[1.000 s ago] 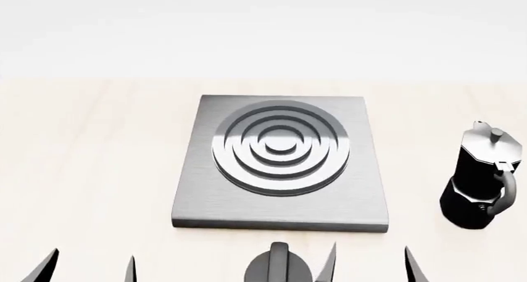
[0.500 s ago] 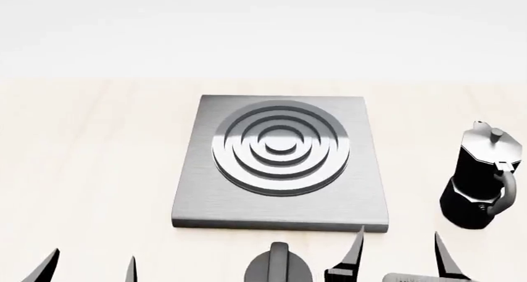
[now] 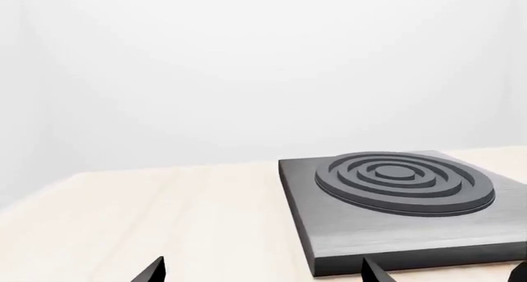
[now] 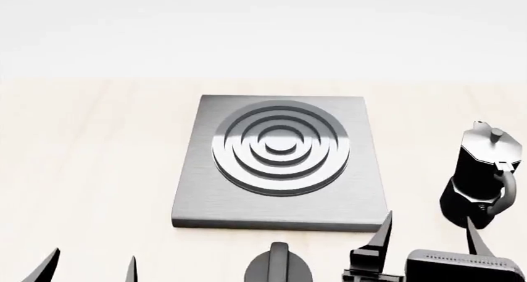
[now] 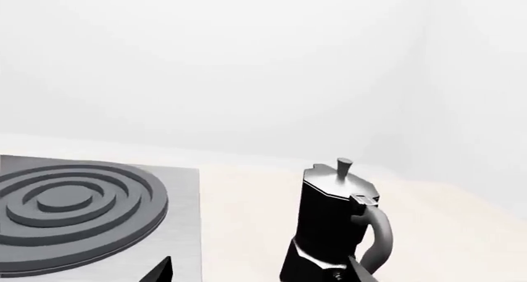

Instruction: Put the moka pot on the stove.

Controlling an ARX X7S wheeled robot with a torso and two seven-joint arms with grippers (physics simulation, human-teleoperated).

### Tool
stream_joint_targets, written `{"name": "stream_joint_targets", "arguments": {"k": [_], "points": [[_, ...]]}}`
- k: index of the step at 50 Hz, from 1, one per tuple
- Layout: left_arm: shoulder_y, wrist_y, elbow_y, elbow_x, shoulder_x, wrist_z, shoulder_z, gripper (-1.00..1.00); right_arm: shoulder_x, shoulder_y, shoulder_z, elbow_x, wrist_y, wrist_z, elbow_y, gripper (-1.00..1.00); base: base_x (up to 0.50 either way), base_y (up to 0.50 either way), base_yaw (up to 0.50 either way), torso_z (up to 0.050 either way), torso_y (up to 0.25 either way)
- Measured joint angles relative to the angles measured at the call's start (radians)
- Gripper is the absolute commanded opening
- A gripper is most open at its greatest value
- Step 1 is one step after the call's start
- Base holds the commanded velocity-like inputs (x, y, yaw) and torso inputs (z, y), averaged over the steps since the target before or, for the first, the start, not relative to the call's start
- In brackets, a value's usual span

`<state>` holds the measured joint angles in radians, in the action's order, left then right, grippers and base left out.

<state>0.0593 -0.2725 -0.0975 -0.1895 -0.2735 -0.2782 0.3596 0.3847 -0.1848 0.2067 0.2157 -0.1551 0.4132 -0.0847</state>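
Moka pot (image 4: 482,178) stands upright at right edge of head view, off the stove (image 4: 280,165). Right gripper (image 4: 430,234) spread wide just below it, empty. Left gripper (image 4: 89,263) also wide, lower left.

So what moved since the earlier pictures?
The right claw moved forward and to the right, toward the moka pot, open and holding nothing. The left claw, the pot, the stove and the black knob stayed put.

upright black moka pot (image 4: 481,177) beside grey stove (image 4: 280,161)
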Motion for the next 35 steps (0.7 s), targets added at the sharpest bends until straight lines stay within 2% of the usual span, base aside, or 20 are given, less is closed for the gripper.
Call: {"name": "stream_joint_targets", "arguments": {"k": [35], "points": [[0.003, -0.009, -0.003, -0.004, -0.007, -0.008, 0.011, 1.0, 0.08, -0.026, -0.117, 0.141, -0.138, -0.021, -0.112, 1.0, 0.0, 0.0, 0.0, 0.0, 0.0]]}}
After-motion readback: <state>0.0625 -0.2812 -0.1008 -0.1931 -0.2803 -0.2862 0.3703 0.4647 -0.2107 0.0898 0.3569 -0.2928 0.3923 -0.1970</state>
